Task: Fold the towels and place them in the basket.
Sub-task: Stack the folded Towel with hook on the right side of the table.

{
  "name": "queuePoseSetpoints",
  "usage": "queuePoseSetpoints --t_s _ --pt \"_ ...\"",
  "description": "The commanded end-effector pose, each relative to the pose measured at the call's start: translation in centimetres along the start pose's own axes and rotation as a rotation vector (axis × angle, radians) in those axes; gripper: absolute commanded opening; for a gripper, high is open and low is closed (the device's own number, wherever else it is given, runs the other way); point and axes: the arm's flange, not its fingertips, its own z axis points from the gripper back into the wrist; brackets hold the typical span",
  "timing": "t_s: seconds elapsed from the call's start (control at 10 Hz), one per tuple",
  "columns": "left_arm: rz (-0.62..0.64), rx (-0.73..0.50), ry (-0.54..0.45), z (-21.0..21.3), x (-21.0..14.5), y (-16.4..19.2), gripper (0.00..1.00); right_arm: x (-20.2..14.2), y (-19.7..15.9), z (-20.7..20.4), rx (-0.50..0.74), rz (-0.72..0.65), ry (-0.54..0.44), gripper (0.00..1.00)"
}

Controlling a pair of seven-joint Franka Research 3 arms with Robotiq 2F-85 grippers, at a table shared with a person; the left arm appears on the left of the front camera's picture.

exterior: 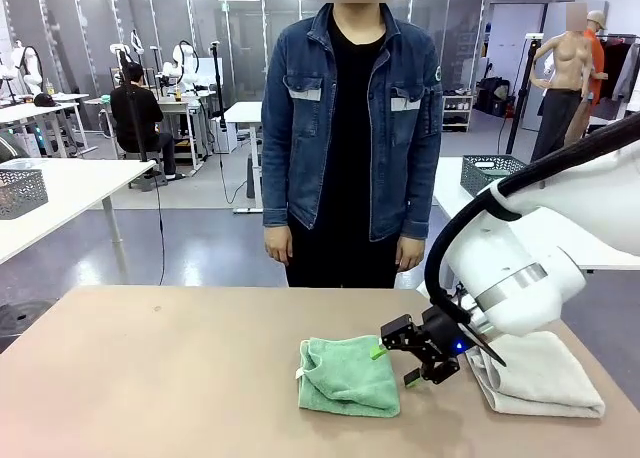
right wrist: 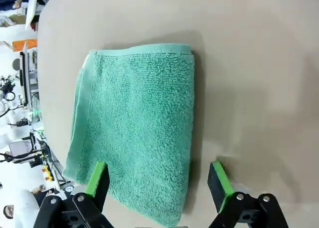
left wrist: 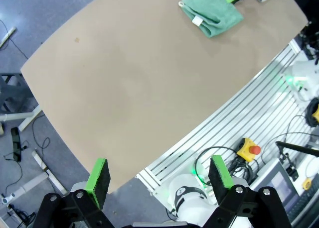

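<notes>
- Our right gripper point(exterior: 392, 365) hangs with its fingers apart over the right edge of the folded green towel point(exterior: 347, 375), one pad over the terry, the other over bare table point(exterior: 150, 368); if we close here, we may pinch only the top layer and pull the fold open.
- The off-white towel point(exterior: 540, 376) lies just beside our right arm; a careless swing could drag it off the table edge.
- Our left gripper point(left wrist: 158, 177) waits, fingers spread and empty, well apart from both towels.
- We see baskets only on other tables, so any carry risks a wrong drop.
</notes>
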Motion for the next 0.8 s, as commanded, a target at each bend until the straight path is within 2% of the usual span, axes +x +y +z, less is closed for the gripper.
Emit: queuePoseSetpoints --t_s 0.0,0.3,0.4,0.5,0.6,0.7 --pt "-0.011 0.009 -0.016 -0.2 0.0 0.1 1.00 0.9 0.1 -1.5 0.036 0.000 -0.006 1.00" --pt "-0.011 0.009 -0.016 -0.2 0.0 0.1 1.00 1.1 0.6 -2.4 0.055 -0.032 -0.001 1.00" --pt "-0.011 0.009 -0.016 -0.2 0.0 0.1 1.00 1.1 0.7 -2.5 0.053 -0.039 -0.009 0.62" --pt "-0.011 0.009 -0.016 -0.2 0.0 0.1 1.00 1.0 1.0 -2.6 0.051 -0.039 -0.012 0.40" --pt "-0.011 0.009 -0.016 -0.2 0.0 0.1 1.00 0.9 1.3 -2.7 0.056 -0.038 -0.009 0.02" --pt "-0.011 0.009 -0.016 -0.2 0.0 0.1 1.00 0.8 1.7 -2.9 0.043 -0.038 -0.007 0.00"
